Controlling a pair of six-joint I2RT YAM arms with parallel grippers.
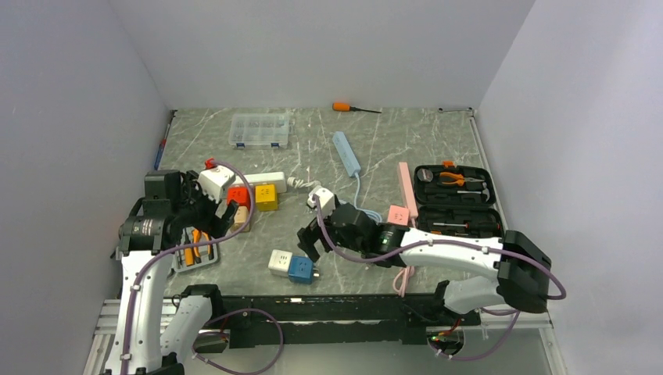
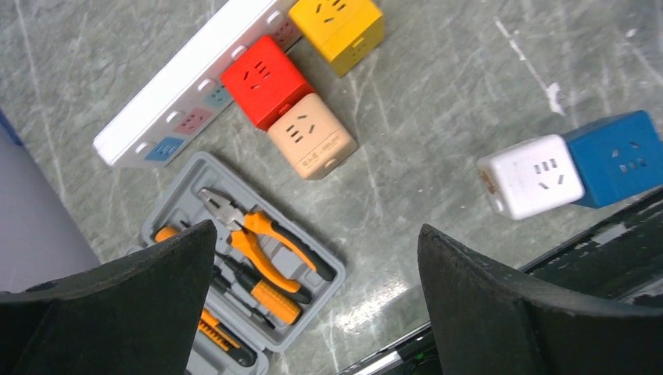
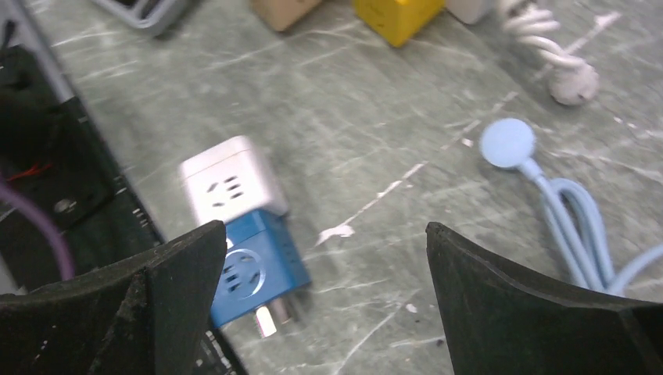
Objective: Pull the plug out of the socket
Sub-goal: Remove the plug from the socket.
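Tabletop: the marbled tabletop carries everything. The work lies at its near edge, about centre.
Power strip: a white power strip lies at the left, with a red cube and a yellow cube against it. I judge these are not the present target.
Right fingers: my right fingers are spread wide, grasp nothing and hang above the cube pair.
Left fingers: my left fingers are likewise spread and empty, over the grey tool case at the left.
Task item: the white cube sits face to face against the blue cube, touching it, between my two arms.
Prongs: the blue cube's prongs stick out free on the side away from the white cube, so I judge the white cube is the plugged-in part.
Procedure: lower the right fingers over one cube and close on its flat sides. Pin the other cube with the left fingers. Pull straight along the joint, without twisting.
Risk: a one-handed pull would likely drag both cubes together.
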